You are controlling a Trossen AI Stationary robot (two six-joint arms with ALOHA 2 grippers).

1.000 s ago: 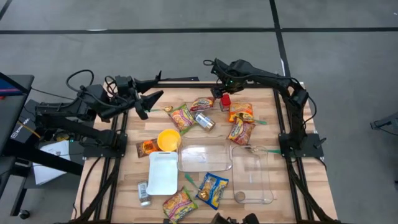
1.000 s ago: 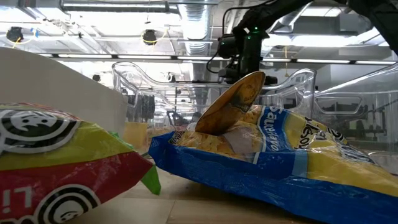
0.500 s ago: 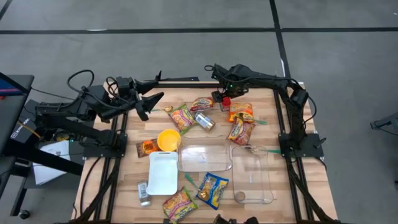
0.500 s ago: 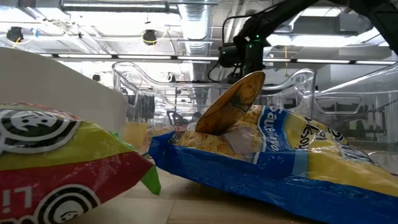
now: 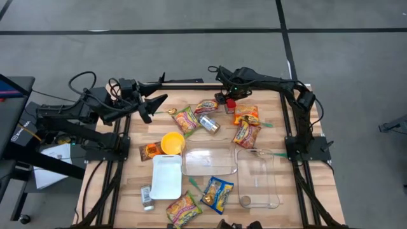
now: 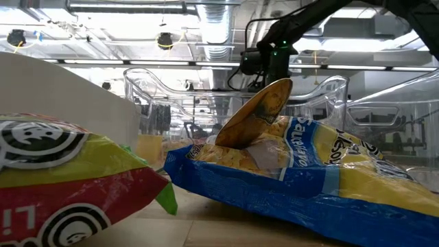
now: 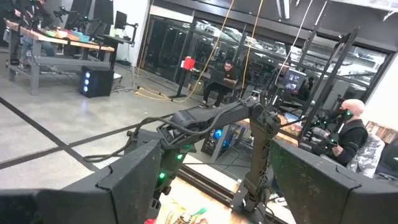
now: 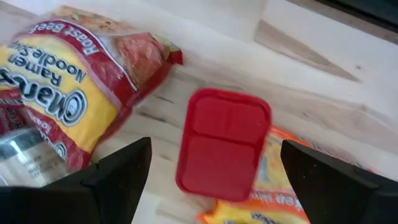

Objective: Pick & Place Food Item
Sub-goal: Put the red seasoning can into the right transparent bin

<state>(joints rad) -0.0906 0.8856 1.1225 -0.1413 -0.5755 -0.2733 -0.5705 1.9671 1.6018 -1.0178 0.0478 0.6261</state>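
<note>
Nothing is picked yet: your right pincer (image 8: 208, 180) hangs wide open over the red box (image 8: 222, 144) at the table's (image 5: 273, 127) upper middle in the high view, grasp and placing both remain, and your left pincer (image 5: 152, 104) waits open upper left.

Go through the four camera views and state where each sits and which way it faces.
High: above the table, slanting down; both arms, red box.
Low: table height, level across; blue bag, an arm overhead.
Left wrist: looks past its own fingers at the room and the right arm.
Right wrist: down between its fingers at the red box; shared with high.
</note>
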